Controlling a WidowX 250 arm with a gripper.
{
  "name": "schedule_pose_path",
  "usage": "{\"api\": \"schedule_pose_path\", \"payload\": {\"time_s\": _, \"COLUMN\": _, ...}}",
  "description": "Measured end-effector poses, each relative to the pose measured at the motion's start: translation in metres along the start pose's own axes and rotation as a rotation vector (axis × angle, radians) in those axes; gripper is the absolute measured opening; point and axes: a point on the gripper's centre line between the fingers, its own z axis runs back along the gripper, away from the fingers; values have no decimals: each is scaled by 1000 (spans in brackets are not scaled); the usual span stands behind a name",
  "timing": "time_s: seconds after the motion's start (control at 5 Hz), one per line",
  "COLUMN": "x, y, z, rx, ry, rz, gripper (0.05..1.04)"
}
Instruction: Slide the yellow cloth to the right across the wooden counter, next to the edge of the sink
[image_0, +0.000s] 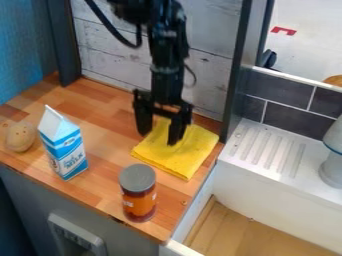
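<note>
a: where is the tool (159, 139)?

b: at the end of the black arm (165, 65), which comes in from the far side. it hangs over the table (103, 112), pointing down at the yellow cloth (194, 150)

a: is it gripping anything?

b: no, its fingers stand wide apart with nothing clamped between them. the right one is over the cloth, the left one by its far left edge. i cannot tell whether either touches it

a: and how does the cloth lie?

b: flat on the right part of the table, turned at an angle, with a corner towards the near side. it is just beside the white sink (280, 200)

a: what else is on the table?

b: a can (138, 192) stands upright near the near edge, with a grey top and an orange label. left of it and a bit farther back is a blue and white carton (63, 146), upright too. a round tan thing (20, 136) lies left of the carton, close to it

a: and around the table?

b: pale boards (214, 70) rise behind it. on the right, the sink has a ridged ledge (267, 150) with dark tiles (290, 120) behind, and there is wood (250, 232) down inside the sink
</note>
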Motion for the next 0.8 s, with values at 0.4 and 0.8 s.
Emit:
{"api": "schedule_pose_path", "payload": {"time_s": 0.4, "x": 0, "y": 25, "z": 60, "rx": -38, "ry": -122, "rz": -15, "gripper": 1000}}
{"api": "schedule_pose_path", "payload": {"time_s": 0.8, "x": -50, "y": 4, "z": 83, "rx": -5, "ry": -47, "rz": -125, "gripper": 1000}}
